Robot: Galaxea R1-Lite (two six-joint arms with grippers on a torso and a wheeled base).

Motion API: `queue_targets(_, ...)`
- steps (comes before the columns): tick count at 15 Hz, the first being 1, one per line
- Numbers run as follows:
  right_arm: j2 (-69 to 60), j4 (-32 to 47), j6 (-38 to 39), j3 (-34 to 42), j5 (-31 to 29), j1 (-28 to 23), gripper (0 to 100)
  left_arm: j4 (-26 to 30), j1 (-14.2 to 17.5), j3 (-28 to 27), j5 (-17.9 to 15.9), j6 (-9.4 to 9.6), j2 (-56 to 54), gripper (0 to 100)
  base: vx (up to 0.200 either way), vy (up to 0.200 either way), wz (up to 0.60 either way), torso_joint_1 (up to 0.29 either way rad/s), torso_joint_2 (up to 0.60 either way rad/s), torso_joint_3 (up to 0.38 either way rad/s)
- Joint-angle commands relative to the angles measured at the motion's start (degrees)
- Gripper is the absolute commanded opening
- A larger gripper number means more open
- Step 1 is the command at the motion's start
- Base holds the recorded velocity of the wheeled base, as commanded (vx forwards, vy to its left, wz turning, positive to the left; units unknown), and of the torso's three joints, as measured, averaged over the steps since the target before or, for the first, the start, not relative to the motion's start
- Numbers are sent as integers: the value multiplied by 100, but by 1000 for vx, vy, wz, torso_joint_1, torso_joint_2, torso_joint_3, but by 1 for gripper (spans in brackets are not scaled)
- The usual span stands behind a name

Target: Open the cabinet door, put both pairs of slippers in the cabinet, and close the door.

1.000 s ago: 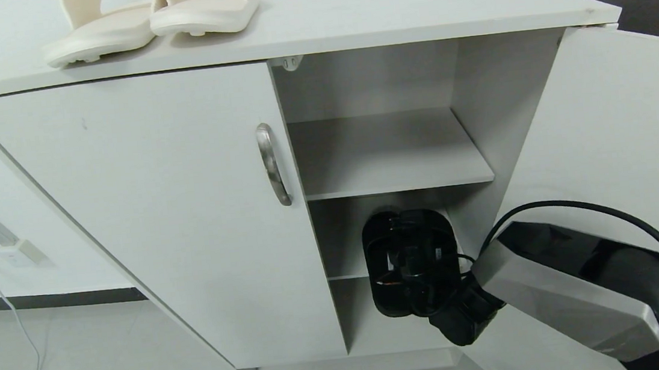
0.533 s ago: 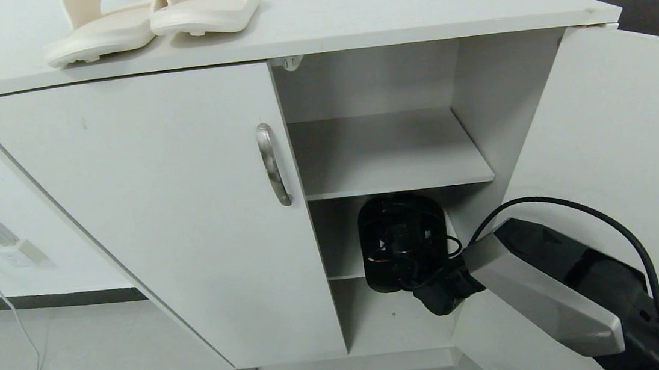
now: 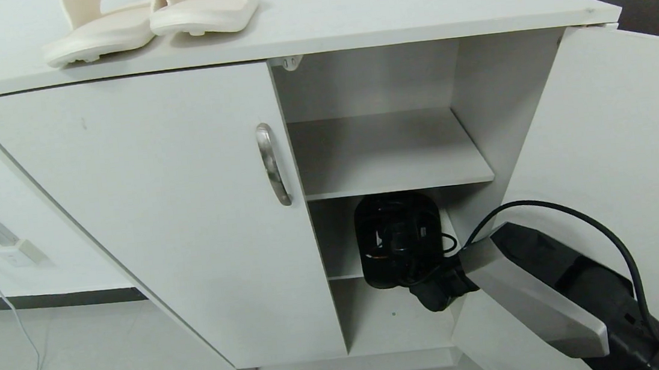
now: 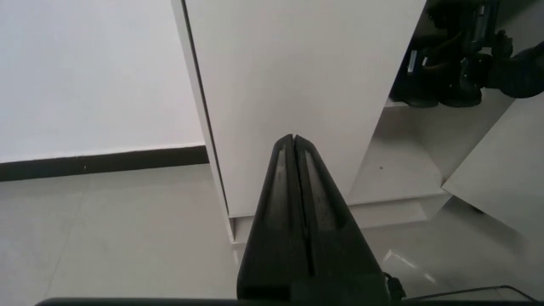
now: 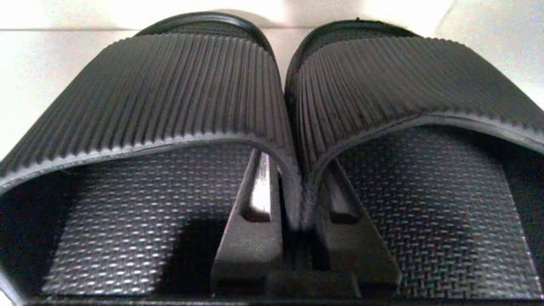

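The right arm slants up from low right into the white cabinet's (image 3: 350,20) open half. Its right gripper (image 5: 293,183) pinches the adjoining inner edges of the black ribbed rubber slippers (image 3: 398,239), held under the upper shelf (image 3: 387,155). The left gripper (image 4: 293,144), fingers pressed together and empty, hangs low before the closed door (image 3: 143,197). On top sit cream foam slippers (image 3: 156,17).

one slipper pair (image 3: 150,21) set on cabinet top (image 3: 386,16), left side | other slipper pair (image 3: 398,242) seen in right opening, below upper shelf (image 3: 387,155)
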Motion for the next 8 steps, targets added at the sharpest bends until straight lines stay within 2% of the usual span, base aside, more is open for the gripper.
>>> queue_targets(1,114,48,-30,-166,-2,-17,0,0,1,1,1,-1,7,0,0,0,0,0,0,0)
queue_targets(4,184,144,-38,-298,-2,-26,0,0,1,1,10,-1,7,0,0,0,0,0,0,0)
queue_targets(5,228,144,-38,-369,-2,-34,100,0,1,1,10,-1,7,0,0,0,0,0,0,0)
queue_targets(8,228,109,-100,-228,-20,-26,100,0,1,1,10,-1,7,0,0,0,0,0,0,0)
